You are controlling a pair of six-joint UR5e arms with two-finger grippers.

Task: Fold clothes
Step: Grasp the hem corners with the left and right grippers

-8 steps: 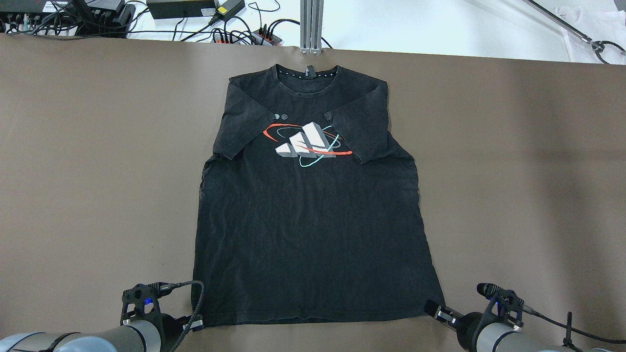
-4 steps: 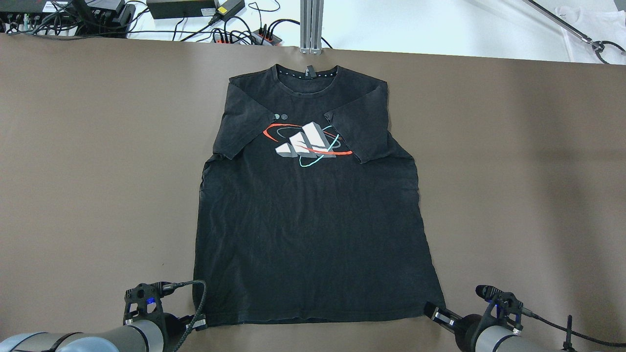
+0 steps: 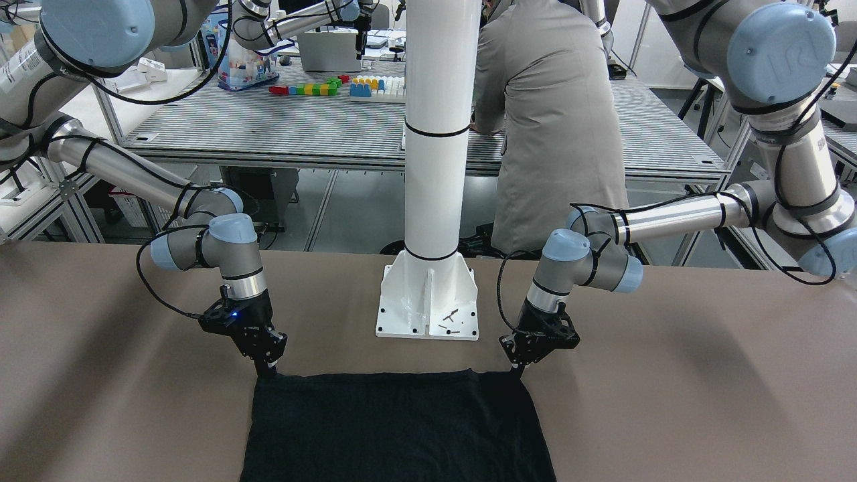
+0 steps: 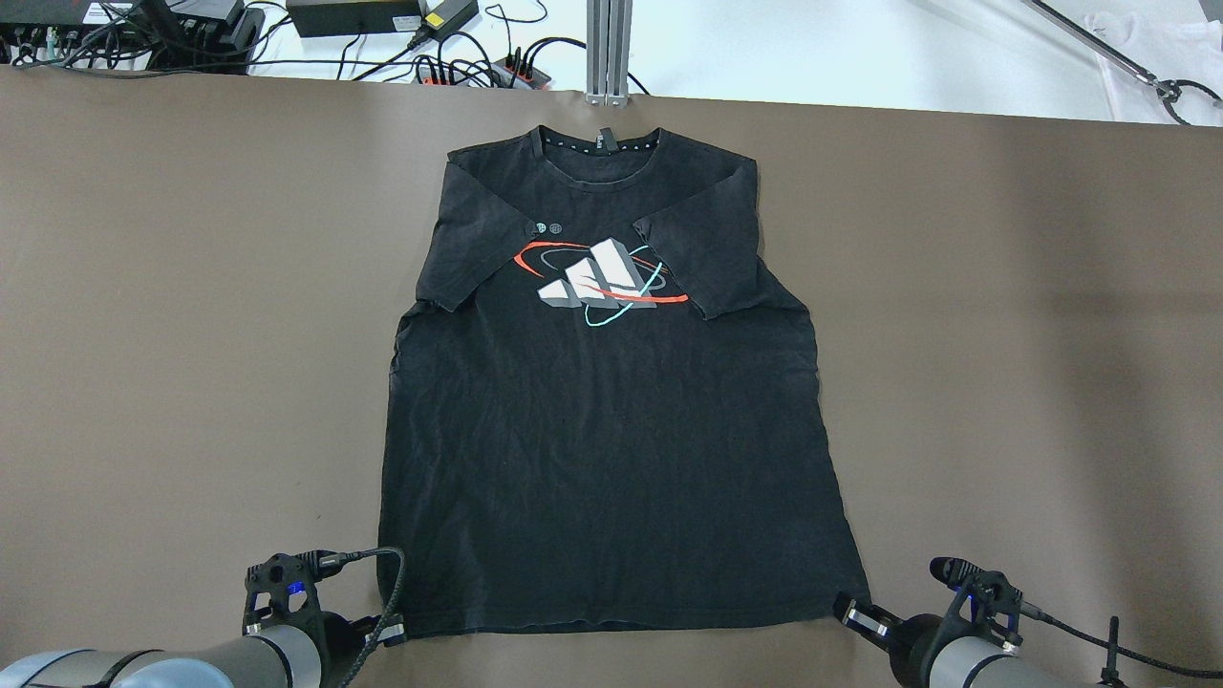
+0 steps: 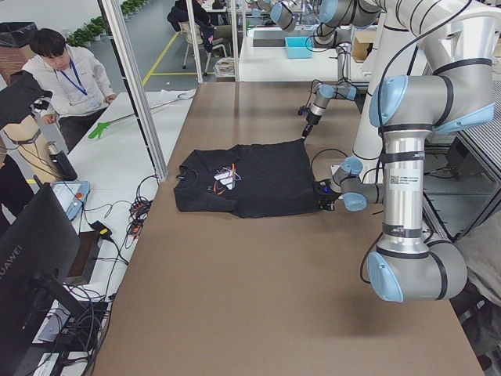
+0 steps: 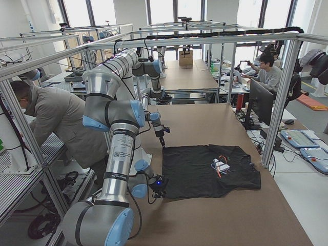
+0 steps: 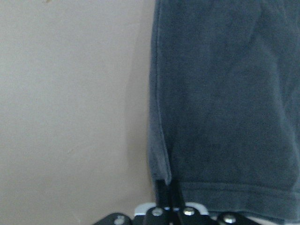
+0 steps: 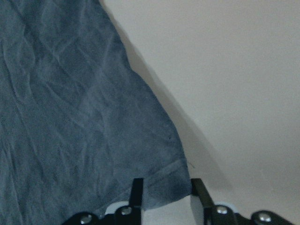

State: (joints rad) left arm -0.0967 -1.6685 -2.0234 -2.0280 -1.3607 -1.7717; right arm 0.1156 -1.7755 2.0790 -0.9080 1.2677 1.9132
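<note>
Table point(image 4: 1003, 382), shirt point(image 4: 611, 459) flat: left gripper point(image 4: 391, 632) edged in, pinching hem corner; right gripper point(image 4: 847, 606) spread astride its corner, so fold waits

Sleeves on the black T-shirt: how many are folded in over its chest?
2. On the black fabric T-shirt, the short sleeve on the robot's left and the short sleeve on its right both lie folded inward, flanking the printed logo.

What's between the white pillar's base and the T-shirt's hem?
Only a bare strip of brown table separates the pillar's base from the T-shirt hem; the front-facing view shows it.
</note>
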